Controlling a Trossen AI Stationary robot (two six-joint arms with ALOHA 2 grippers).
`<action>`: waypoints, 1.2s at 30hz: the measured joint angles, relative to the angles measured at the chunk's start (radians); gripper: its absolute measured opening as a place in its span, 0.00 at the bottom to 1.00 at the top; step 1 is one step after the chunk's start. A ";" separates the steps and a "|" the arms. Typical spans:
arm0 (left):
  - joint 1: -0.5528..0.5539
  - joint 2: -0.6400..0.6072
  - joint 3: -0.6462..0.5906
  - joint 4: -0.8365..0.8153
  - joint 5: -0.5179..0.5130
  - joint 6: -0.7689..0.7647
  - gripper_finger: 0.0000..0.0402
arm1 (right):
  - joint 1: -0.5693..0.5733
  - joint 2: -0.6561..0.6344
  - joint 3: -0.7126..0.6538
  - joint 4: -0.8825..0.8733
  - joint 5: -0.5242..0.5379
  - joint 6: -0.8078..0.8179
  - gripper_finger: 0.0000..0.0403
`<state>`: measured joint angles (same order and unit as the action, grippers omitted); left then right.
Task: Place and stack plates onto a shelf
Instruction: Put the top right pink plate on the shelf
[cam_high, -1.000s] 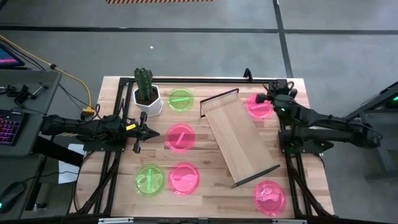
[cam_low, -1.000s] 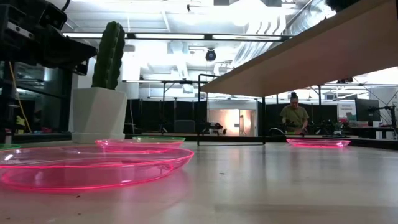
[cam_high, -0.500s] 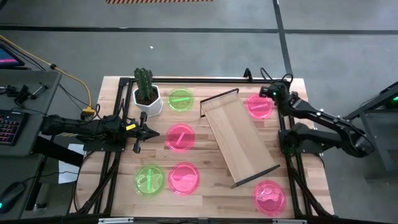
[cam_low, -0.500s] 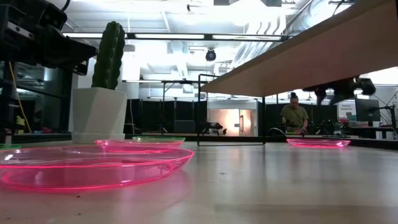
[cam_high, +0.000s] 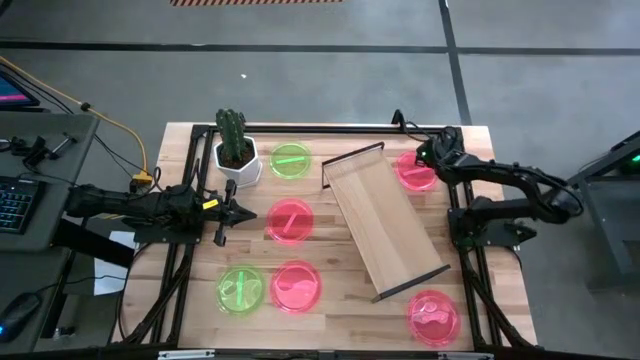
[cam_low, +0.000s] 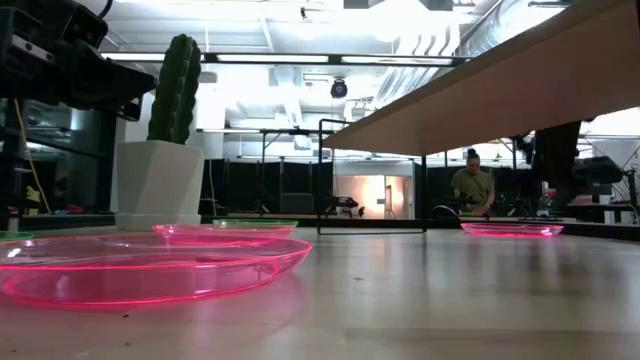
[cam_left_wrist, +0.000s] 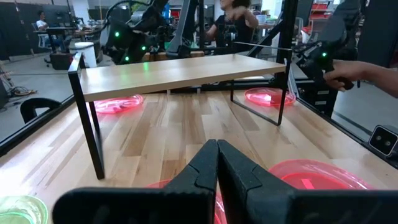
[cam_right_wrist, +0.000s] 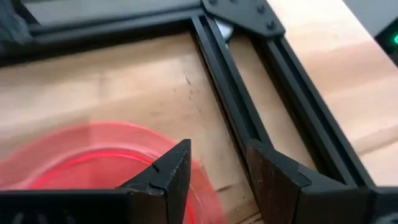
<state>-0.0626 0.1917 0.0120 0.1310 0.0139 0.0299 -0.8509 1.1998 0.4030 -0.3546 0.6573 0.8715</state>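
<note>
**Supervisor:** Report the desk layout, left to right.

**Operator:** I read the left gripper (cam_high: 222, 212) at the desk's left side, between the cactus pot (cam_high: 238, 160) and the green plate (cam_high: 241, 290) at the near left. In the left wrist view its two dark, smooth fingers (cam_left_wrist: 205, 171) are pressed together with nothing between them. The pot is white and faceted; the cactus in it is ribbed and upright.

**Supervisor:** Plates?

**Operator:** All are round, shallow, glossy translucent plastic. I count a second green plate (cam_high: 290, 160) just beside the pot, one pink plate (cam_high: 290, 221) at mid-desk near the left gripper, and another pink plate (cam_high: 295, 286) touching or nearly touching the near green one. All lie flat on the pale, grained wood of the desk (cam_high: 330, 310).

**Supervisor:** Shelf?

**Operator:** The shelf (cam_high: 383, 225) stands near the centre, set at an angle to the desk edges. It is a long rectangular plank of light wood carried on thin black metal end rails. I see no plate on it.

**Supervisor:** Right side?

**Operator:** The right gripper (cam_high: 424, 160) is at the far right corner, over the rim of a pink plate (cam_high: 413, 172). In the right wrist view its fingers (cam_right_wrist: 168, 174) stand apart with a gap between them, holding nothing, with that plate's edge below them beside the black metal frame. A last pink plate (cam_high: 434, 317) lies at the near right corner.
</note>
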 joint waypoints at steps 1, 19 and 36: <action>0.000 0.000 0.000 0.000 0.000 0.000 0.00 | 0.000 0.021 0.000 0.002 0.000 0.013 0.36; 0.000 0.000 0.000 0.000 0.000 0.000 0.00 | 0.016 0.216 -0.024 0.213 -0.037 0.030 0.36; 0.000 0.000 0.000 0.000 0.000 0.000 0.00 | 0.016 0.223 -0.026 0.238 -0.028 -0.019 0.05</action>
<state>-0.0624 0.1917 0.0120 0.1312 0.0139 0.0299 -0.8352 1.4223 0.3767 -0.1168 0.6293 0.8523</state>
